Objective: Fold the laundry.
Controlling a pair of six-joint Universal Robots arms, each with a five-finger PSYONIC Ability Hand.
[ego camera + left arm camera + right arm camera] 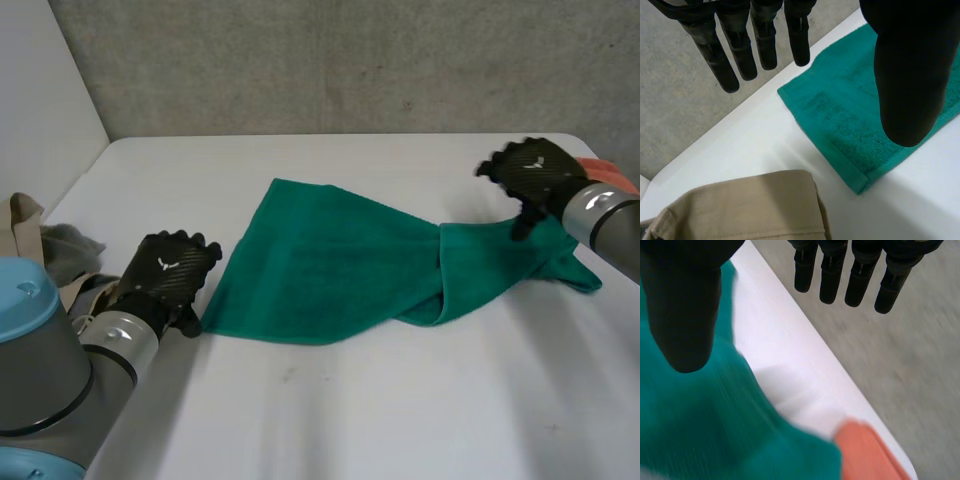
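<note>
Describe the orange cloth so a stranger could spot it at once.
On the white table, follow the green towel to its bunched end at the robot's right hand. Just past that hand, at the table's edge, lies the orange cloth, the only orange thing there.

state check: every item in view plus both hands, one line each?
green towel: not folded yet, left part flat, right end twisted and bunched.
left hand: open, beside the towel's near left corner.
right hand: open, fingers straight, thumb at the towel's bunched end.
beige garment: lying beside the left hand, untouched.
grey cloth: crumpled, untouched.
orange cloth: beside the towel's bunched end, untouched.
</note>
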